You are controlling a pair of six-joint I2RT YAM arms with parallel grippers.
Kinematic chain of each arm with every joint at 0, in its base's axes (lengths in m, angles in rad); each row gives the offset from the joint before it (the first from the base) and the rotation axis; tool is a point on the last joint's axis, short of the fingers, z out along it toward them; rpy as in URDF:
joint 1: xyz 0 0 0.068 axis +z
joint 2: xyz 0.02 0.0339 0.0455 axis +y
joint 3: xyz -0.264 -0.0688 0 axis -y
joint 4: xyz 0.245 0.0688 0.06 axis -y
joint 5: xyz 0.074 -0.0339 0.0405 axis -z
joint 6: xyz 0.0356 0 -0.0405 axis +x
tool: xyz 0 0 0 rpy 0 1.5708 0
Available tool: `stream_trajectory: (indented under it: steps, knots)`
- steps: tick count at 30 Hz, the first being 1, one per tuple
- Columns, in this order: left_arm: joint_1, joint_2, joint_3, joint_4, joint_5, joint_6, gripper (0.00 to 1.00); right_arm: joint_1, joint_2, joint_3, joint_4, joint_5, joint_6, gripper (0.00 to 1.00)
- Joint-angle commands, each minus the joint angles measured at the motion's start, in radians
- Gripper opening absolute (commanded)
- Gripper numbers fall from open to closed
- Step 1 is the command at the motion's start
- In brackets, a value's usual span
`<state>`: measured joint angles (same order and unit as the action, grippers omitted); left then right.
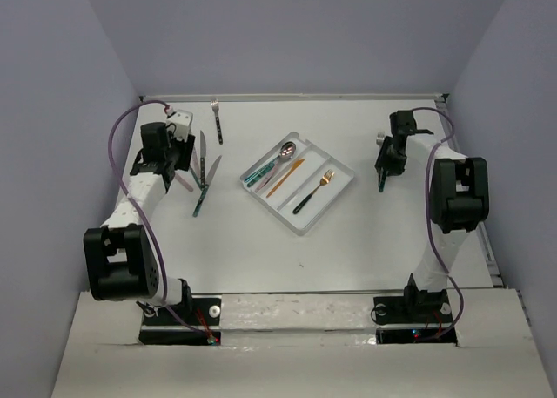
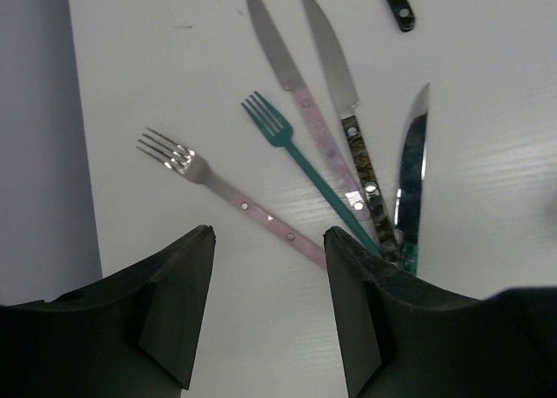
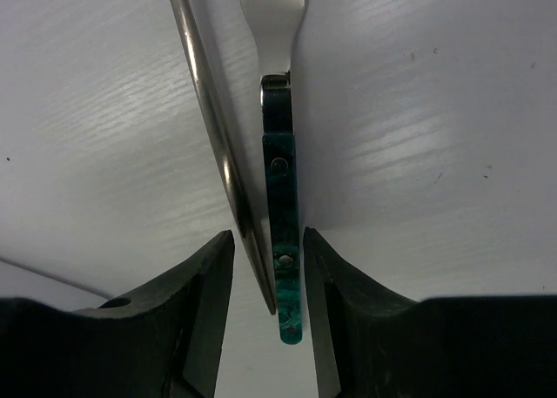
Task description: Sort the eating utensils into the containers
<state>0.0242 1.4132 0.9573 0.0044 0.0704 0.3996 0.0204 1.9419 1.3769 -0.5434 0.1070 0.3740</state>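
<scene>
Teal-handled utensil (image 3: 280, 180) sits between right tool's (image 3: 267, 235) fingers, grip unclear; left tool (image 2: 269, 234) released over pink-handled fork (image 2: 251, 210).

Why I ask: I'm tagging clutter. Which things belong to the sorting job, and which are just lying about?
Job: tray; utensils inside it; forks and knives near left end effector; two utensils at right end effector.
Lying about: the arms' purple cables.
</scene>
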Motion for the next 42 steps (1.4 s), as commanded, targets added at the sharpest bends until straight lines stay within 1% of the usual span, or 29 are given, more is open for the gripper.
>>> stream_trajectory:
  steps: [1, 6, 10, 13, 14, 15, 16, 17, 19, 20, 22, 28, 30, 33, 35, 38, 42]
  knots:
    - [0.071, -0.026, -0.012, 0.057, 0.002, -0.013, 0.65, -0.004, 0.032, 0.070, -0.006, 0.003, -0.024, 0.43]
    - [0.121, -0.040, -0.041, 0.083, -0.023, -0.008, 0.65, -0.004, 0.042, 0.060, 0.000, 0.088, -0.015, 0.41]
    - [0.151, -0.049, -0.055, 0.098, -0.026, -0.008, 0.66, -0.004, 0.034, 0.063, 0.000, 0.105, -0.035, 0.40]
    - [0.167, -0.051, -0.058, 0.104, -0.038, -0.008, 0.67, -0.028, 0.037, 0.070, 0.002, 0.115, -0.035, 0.40]
    - [0.172, -0.053, -0.060, 0.108, -0.050, -0.010, 0.77, -0.042, 0.040, 0.071, 0.002, 0.112, -0.040, 0.39]
    - [0.177, -0.054, -0.063, 0.114, -0.055, -0.008, 0.82, -0.042, 0.042, 0.076, 0.002, 0.102, -0.044, 0.39]
    - [0.184, -0.056, -0.065, 0.115, -0.058, -0.007, 0.83, -0.051, 0.043, 0.077, 0.002, 0.094, -0.050, 0.39]
    - [0.187, -0.056, -0.068, 0.118, -0.060, -0.005, 0.88, -0.051, 0.045, 0.079, 0.008, 0.088, -0.070, 0.39]
    - [0.195, -0.054, -0.072, 0.128, -0.060, -0.007, 0.92, -0.051, 0.046, 0.086, 0.013, 0.060, -0.092, 0.39]
    - [0.200, -0.048, -0.075, 0.132, -0.060, -0.008, 0.96, -0.051, 0.046, 0.091, 0.016, 0.057, -0.105, 0.40]
    - [0.201, -0.043, -0.078, 0.134, -0.060, -0.008, 0.99, -0.051, 0.043, 0.103, 0.017, 0.053, -0.118, 0.40]
    - [0.207, -0.037, -0.086, 0.134, -0.095, -0.005, 0.99, -0.083, 0.040, 0.132, 0.017, 0.050, -0.129, 0.41]
    - [0.207, -0.040, -0.091, 0.138, -0.093, -0.007, 0.99, -0.108, 0.045, 0.139, 0.017, 0.028, -0.130, 0.39]
    - [0.209, -0.042, -0.094, 0.140, -0.090, -0.004, 0.99, -0.108, 0.058, 0.139, 0.017, 0.017, -0.153, 0.36]
    - [0.210, -0.040, -0.092, 0.140, -0.089, -0.004, 0.99, -0.108, 0.065, 0.131, 0.019, -0.039, -0.167, 0.34]
    - [0.210, -0.039, -0.092, 0.140, -0.087, -0.004, 0.99, -0.108, 0.068, 0.126, 0.022, -0.092, -0.175, 0.33]
    - [0.210, -0.046, -0.094, 0.138, -0.080, -0.004, 0.99, -0.108, 0.083, 0.131, 0.020, -0.093, -0.178, 0.33]
